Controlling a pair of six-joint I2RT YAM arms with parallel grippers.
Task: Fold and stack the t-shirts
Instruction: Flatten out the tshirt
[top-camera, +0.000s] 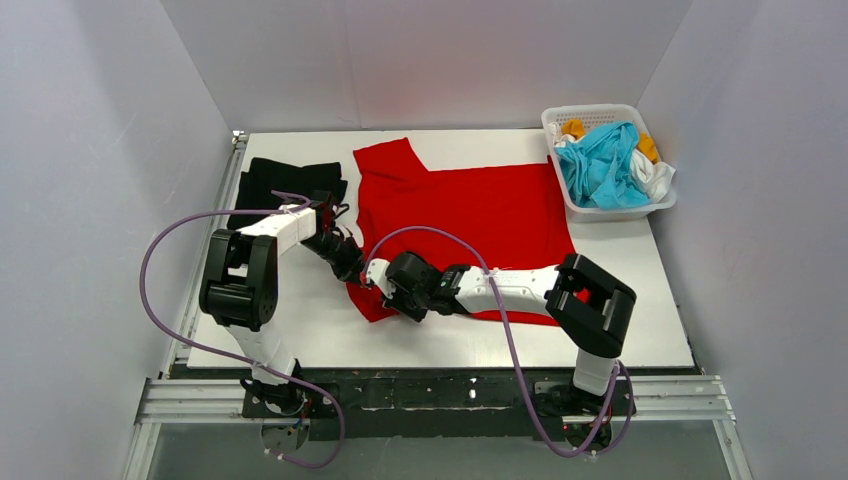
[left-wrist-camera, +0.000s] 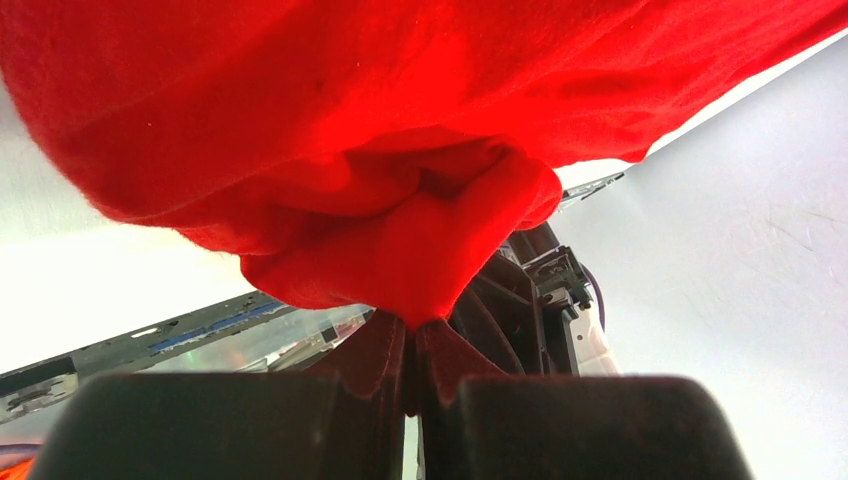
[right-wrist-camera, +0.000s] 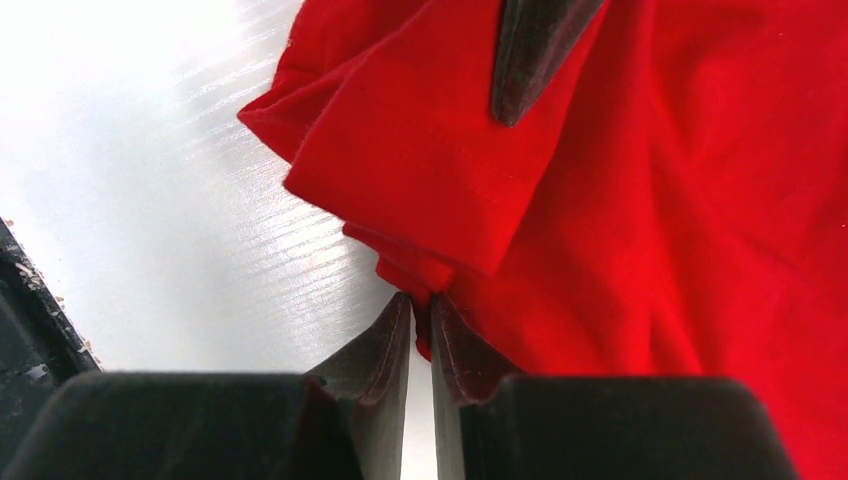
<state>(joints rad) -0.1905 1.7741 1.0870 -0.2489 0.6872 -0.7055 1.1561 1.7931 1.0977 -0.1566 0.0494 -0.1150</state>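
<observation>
A bright red t-shirt (top-camera: 470, 210) lies spread on the white table (top-camera: 330, 335), one sleeve at the far left. My left gripper (top-camera: 352, 268) is shut on the shirt's near left edge; in the left wrist view the red cloth (left-wrist-camera: 400, 150) bunches above the closed fingertips (left-wrist-camera: 385, 345). My right gripper (top-camera: 385, 290) is slightly open at the same near left corner, close beside the left one; the red cloth (right-wrist-camera: 560, 200) is between its tips (right-wrist-camera: 420, 315). A black t-shirt (top-camera: 290, 185) lies folded at the far left. Cyan, white and orange-yellow shirts (top-camera: 605, 160) sit bunched in the basket.
A white lattice basket (top-camera: 655, 210) stands at the table's far right corner. White walls enclose the table on three sides. A metal rail (top-camera: 430, 390) runs along the near edge by the arm bases. Purple cables loop off both arms.
</observation>
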